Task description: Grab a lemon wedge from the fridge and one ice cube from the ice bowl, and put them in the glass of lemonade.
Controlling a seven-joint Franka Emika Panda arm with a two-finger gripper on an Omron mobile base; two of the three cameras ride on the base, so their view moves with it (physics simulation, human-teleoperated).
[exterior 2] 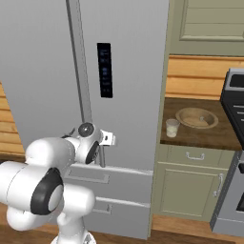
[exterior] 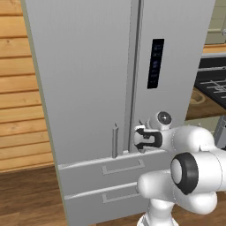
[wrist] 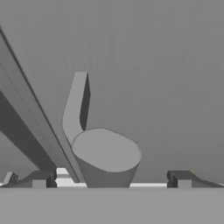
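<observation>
The grey fridge [exterior: 88, 79] [exterior 2: 133, 71] stands with both doors shut, so the lemon wedge is hidden. My gripper [exterior: 140, 137] [exterior 2: 106, 139] is at the upper end of the right door's long handle [wrist: 105, 153]. It is open, its fingertips [wrist: 43, 179] wide apart on either side of the handle's end. On the counter to the right of the fridge stands the glass of lemonade [exterior 2: 172, 127]. Just behind it to the right lies the tan ice bowl [exterior 2: 197, 117]. Any ice cube in the bowl is too small to make out.
The left door's handle [exterior: 115, 140] ends just left of my gripper. Two drawers [exterior: 119, 170] sit below the doors. A dark stove [exterior 2: 236, 119] borders the brown counter [exterior 2: 209, 136] on the right, with beige cabinets [exterior 2: 190, 186] below. A wooden wall [exterior: 22, 97] is left of the fridge.
</observation>
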